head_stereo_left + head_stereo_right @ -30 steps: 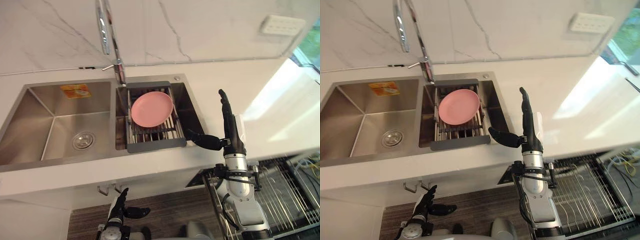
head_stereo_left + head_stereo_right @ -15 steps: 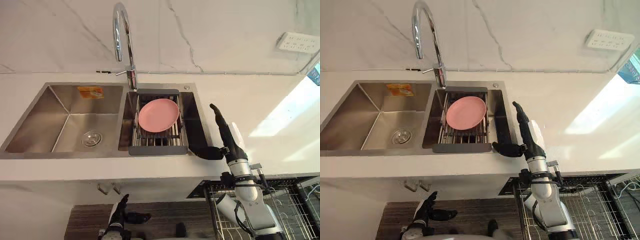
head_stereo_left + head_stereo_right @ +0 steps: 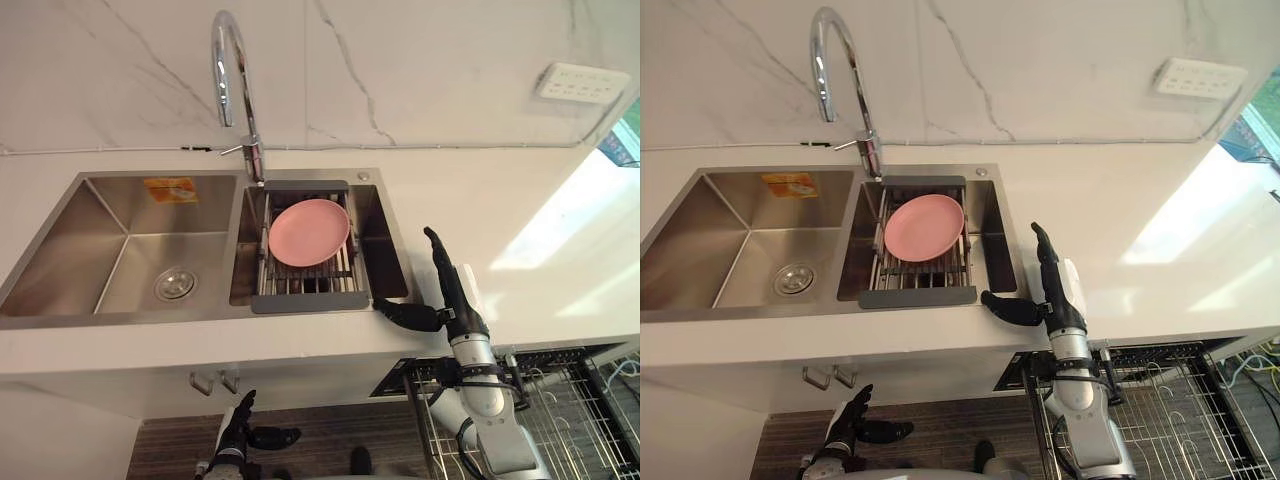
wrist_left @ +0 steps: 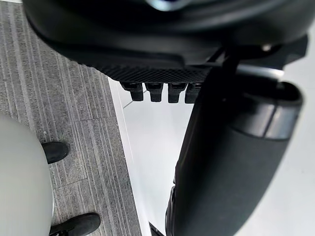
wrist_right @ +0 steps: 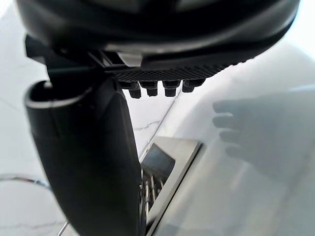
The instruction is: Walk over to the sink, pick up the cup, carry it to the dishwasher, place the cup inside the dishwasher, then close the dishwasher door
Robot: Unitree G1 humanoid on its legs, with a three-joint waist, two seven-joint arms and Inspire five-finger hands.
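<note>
Dark right hand [image 3: 455,300] upright above counter [image 3: 520,230] edge, fingers straight, thumb splayed, empty, left hand [image 3: 240,425] low, relaxed

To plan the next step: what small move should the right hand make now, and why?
Probably shift the right hand left over the sink: it hangs open above the counter by the sink's right rim, holding nothing; the rack with the pink plate is there.

Sink [image 3: 90,240]: steel, two basins, sunk in the white table [image 3: 480,200], 10 o'clock.
Dishwasher [image 3: 580,420]: wire rack [image 3: 1170,420] drawn out under the table's edge, 5 o'clock.
</note>
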